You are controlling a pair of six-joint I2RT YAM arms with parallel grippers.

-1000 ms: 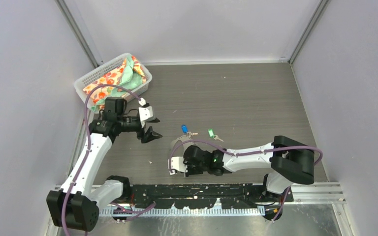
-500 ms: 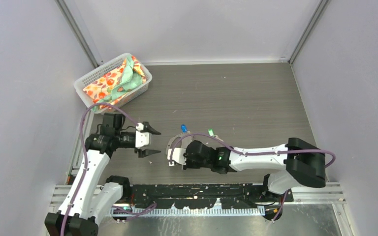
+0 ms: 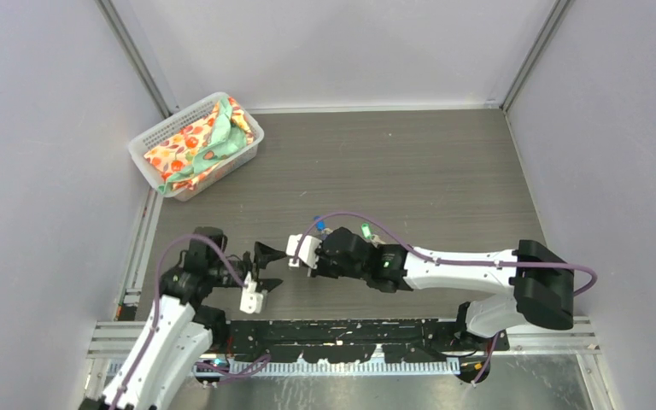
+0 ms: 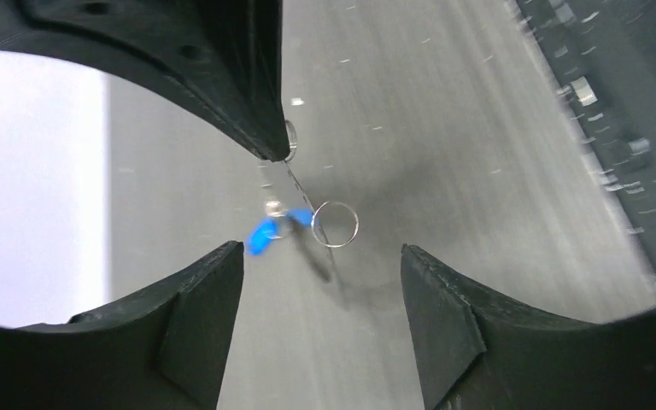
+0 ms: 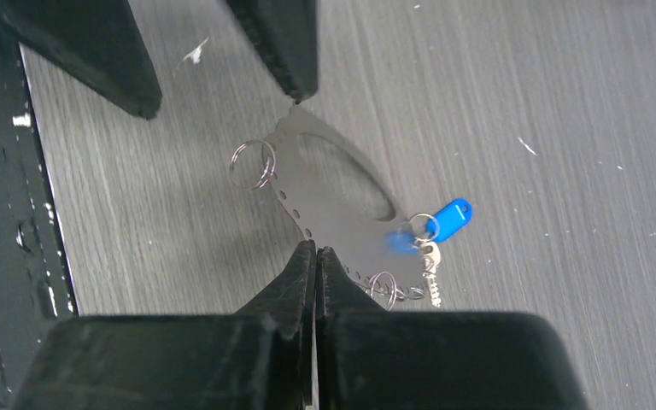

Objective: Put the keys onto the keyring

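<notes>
The right hand (image 5: 316, 252) is pinched closed on the keyring (image 5: 299, 220), a thin flat grey metal loop with a row of small bead-like dots along one edge. It holds the loop well above the dark grey wood-grain counter (image 3: 410, 162), near the front edge. The left hand (image 3: 266, 267) faces it with its black wedge-shaped fingers (image 5: 284, 47) spread apart and holding nothing. One fingertip sits at the loop's far tip; whether it touches cannot be told.

The blue-tagged silver key (image 5: 448, 213) lies on the counter, apart from the loop, its toothed metal blade lying below the glossy plastic tag. Two small split rings (image 5: 252, 164) sit along the loop's dotted edge. From the left wrist the loop shows edge-on as a thin line, with the blue tag and one ring beside it.

The green-tagged key (image 3: 365, 230) lies on the counter just beside the right arm's wrist, apart from the loop. A purple cable (image 3: 350, 214) arches over that wrist, close above both tags.

Well off at the far left stands a white plastic mesh basket (image 3: 175, 120) holding crumpled orange-patterned and green cloth (image 3: 192, 145). Pale scuffs and specks mark the counter's grain under the hands.
</notes>
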